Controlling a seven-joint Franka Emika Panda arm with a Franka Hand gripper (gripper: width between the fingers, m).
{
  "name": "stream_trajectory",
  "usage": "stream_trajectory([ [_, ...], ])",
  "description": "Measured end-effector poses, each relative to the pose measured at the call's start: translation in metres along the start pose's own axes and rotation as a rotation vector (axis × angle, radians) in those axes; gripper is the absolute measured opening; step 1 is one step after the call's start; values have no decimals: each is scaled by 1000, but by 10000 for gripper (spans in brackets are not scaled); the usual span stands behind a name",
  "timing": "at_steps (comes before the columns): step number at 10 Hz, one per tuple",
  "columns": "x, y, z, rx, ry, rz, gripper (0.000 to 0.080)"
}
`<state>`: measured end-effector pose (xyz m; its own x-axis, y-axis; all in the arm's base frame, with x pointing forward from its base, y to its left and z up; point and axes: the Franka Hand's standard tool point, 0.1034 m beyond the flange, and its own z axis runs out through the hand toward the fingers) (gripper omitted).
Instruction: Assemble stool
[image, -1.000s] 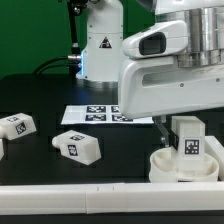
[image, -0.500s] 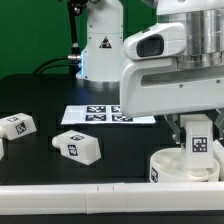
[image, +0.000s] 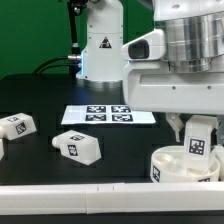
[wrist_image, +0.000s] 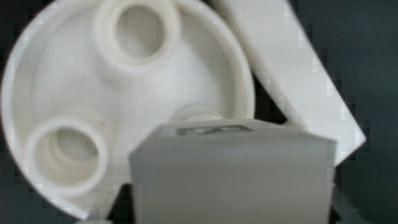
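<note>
Nearest, at the exterior view's lower right: the seat (image: 178, 167), sockets (wrist_image: 68, 155) upward, with the leg (image: 198, 145) on it, long axis near upright (its foot is hidden behind the rim, so seated or not cannot be told). Straight above, the gripper (image: 197, 121), apparently clenched on that leg's top. Farther toward the exterior view's left: a loose leg (image: 78, 146), a second loose leg (image: 17, 126), then the marker board (image: 108, 115).

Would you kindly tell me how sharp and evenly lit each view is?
Exterior view: even light, the loose leg and its tag crisp, the near arm slightly soft. Wrist view: soft throughout, the seat glaring white, the held leg a blurred grey block up close.
</note>
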<state>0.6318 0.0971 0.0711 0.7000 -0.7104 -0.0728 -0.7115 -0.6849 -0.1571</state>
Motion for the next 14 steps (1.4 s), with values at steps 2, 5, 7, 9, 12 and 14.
stream_trajectory([
  [2,-5,-5,2,3,-5,157,333],
  [5,-7,-8,2,24,-20,374,333],
  [7,-7,-10,3,89,-20,641,333],
  [9,-7,-10,4,86,-18,552,443],
  [12,-7,-18,-9,69,-24,198,634],
  [14,-16,-31,-25,54,-31,-66,645],
])
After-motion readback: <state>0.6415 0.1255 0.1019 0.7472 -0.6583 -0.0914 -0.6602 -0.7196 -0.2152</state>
